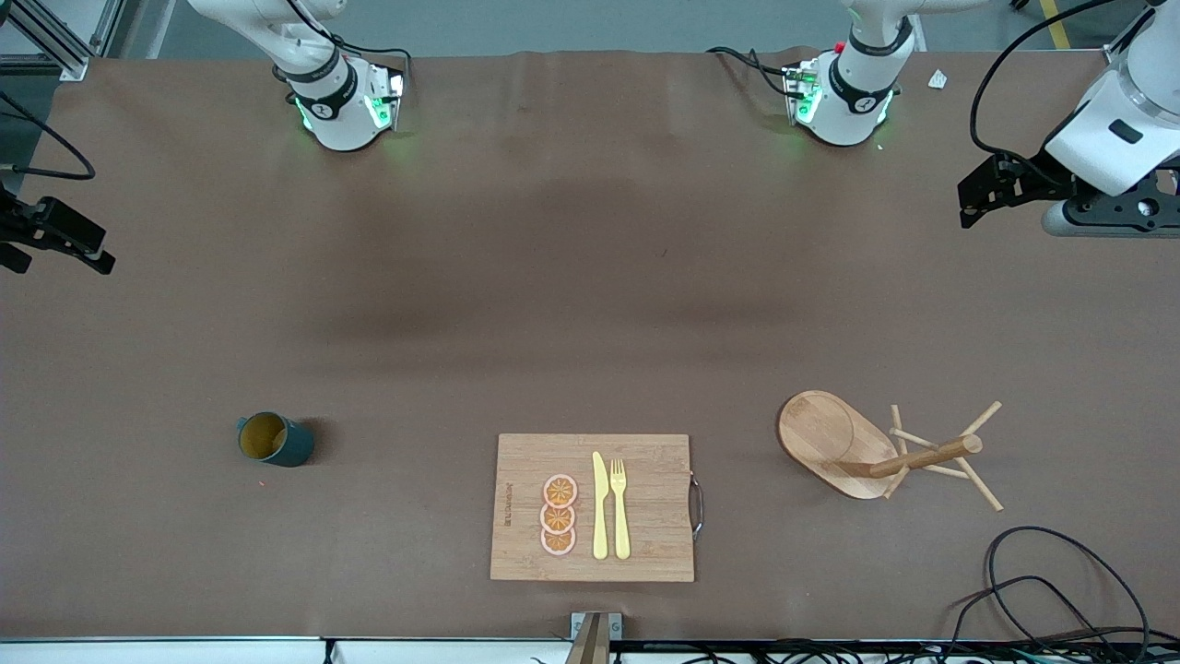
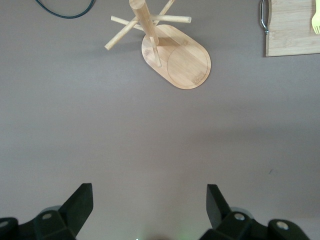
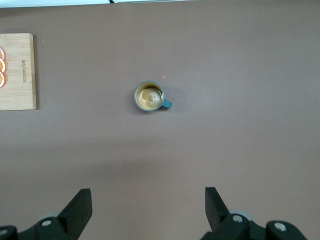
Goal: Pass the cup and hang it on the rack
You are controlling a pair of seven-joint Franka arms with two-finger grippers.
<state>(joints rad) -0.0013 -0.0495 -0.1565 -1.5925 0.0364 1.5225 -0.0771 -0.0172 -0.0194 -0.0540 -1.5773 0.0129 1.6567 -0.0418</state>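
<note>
The cup (image 1: 275, 439), dark teal with a mustard inside, stands upright on the brown table toward the right arm's end; it also shows as the cup (image 3: 149, 96), its small handle (image 3: 167, 104) sticking out sideways. The rack (image 1: 883, 450), a light wooden mug tree on an oval base, stands toward the left arm's end, and its pegs are bare on the rack (image 2: 170, 47). My right gripper (image 1: 55, 238) (image 3: 148, 202) hangs open and empty, high over bare table and apart from the cup. My left gripper (image 1: 991, 189) (image 2: 150, 200) hangs open and empty, high over bare table and apart from the rack.
A rectangular wooden cutting board (image 1: 645, 544) lies between cup and rack, near the front edge, carrying three orange slices (image 1: 559, 515), a yellow knife (image 1: 599, 505) and a yellow fork (image 1: 619, 507). Black cables (image 1: 1042, 590) loop on the table nearer the front camera than the rack.
</note>
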